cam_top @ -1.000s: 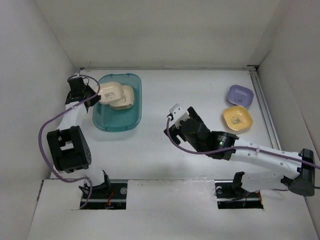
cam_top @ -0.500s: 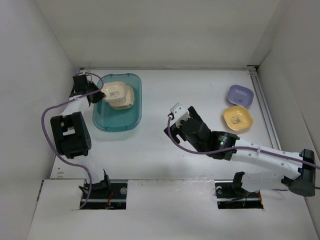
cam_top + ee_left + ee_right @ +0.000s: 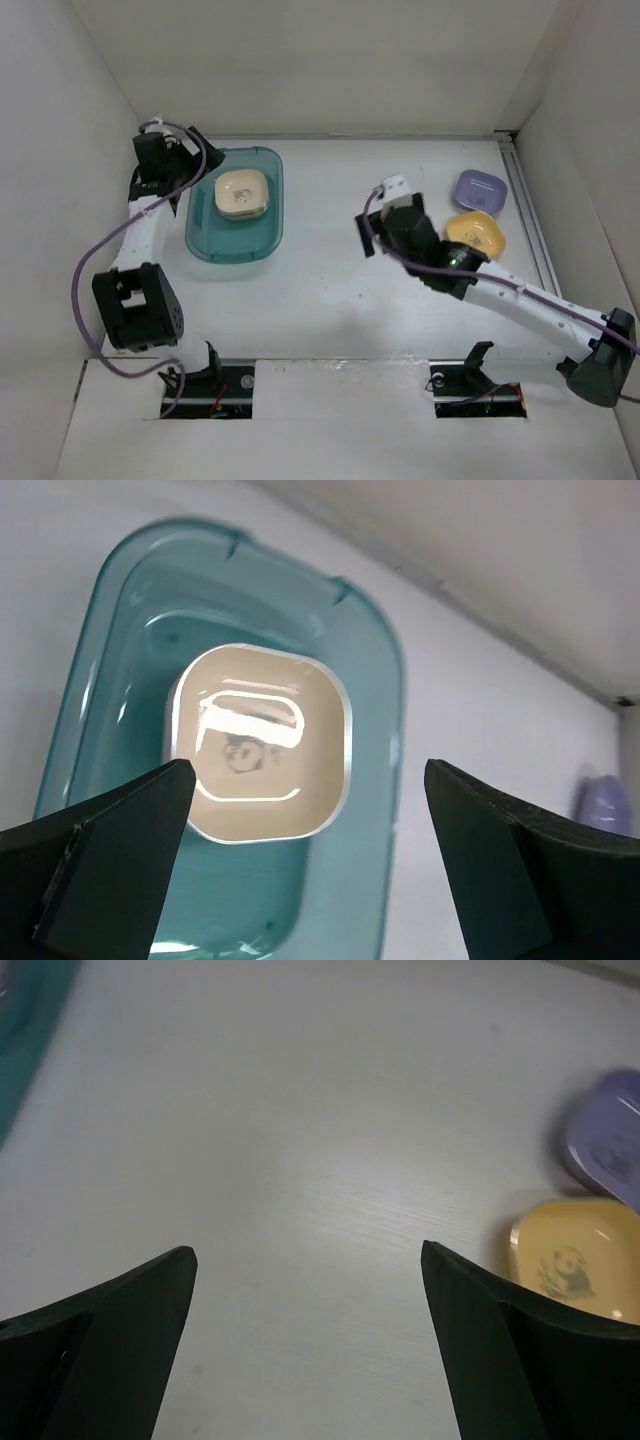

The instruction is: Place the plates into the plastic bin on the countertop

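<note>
Plates in bin: a cream plate (image 3: 258,742) lies face up in the far half of the plastic bin (image 3: 205,240); whether others lie under it cannot be told.
Plates outside: a yellow plate (image 3: 482,232) and a lavender plate (image 3: 481,189) sit just beside each other near the far-right corner of the countertop (image 3: 330,290).
Bin position: far-left corner of the countertop.
Left gripper (image 3: 308,768): jaws wide apart and empty, above the bin's left rim.
Right gripper (image 3: 308,1252): jaws wide apart and empty, over bare countertop, with the yellow plate off to its right.
Risk 1: the yellow plate is shallow and lies flat, so a finger may push it into the lavender plate or towards the right edge rather than catch its rim.
Risk 2: the left arm hangs over the bin, so a delivery by the right arm could meet it there.
Risk 3: a plate dropped off-centre may tip on the cream one.
Writing: none legible; the cream and yellow plates each bear a small dark centre figure.
</note>
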Controlling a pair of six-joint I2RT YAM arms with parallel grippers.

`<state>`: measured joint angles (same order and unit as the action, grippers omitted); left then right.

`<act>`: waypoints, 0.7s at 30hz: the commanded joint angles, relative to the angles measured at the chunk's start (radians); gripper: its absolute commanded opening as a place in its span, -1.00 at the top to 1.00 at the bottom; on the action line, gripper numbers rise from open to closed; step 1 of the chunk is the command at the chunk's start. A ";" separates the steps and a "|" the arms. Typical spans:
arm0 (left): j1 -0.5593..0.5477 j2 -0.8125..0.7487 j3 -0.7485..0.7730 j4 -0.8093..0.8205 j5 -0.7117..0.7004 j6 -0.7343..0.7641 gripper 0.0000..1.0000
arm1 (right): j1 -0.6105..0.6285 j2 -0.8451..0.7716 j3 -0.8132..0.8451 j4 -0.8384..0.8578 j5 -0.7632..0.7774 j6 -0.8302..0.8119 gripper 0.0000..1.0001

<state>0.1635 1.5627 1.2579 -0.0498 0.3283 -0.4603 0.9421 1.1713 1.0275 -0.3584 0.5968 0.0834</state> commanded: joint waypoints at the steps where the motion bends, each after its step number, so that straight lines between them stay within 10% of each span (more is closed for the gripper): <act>1: 0.002 -0.182 -0.037 0.045 0.095 -0.018 -0.99 | -0.317 -0.041 -0.039 -0.013 -0.061 0.263 -1.00; 6: -0.024 -0.236 -0.033 -0.042 0.167 -0.005 -0.99 | -0.679 -0.145 -0.141 0.026 -0.117 0.465 -1.00; 11: -0.289 -0.211 0.066 -0.202 -0.063 0.054 -0.99 | -0.943 -0.145 -0.199 -0.053 -0.156 0.618 -1.00; 21: -0.506 -0.211 0.094 -0.274 -0.192 0.074 -0.99 | -1.198 0.022 -0.330 0.091 -0.391 0.601 -0.98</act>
<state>-0.3595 1.3808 1.3060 -0.3130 0.1860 -0.4034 -0.2501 1.1519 0.6987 -0.3504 0.2863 0.6670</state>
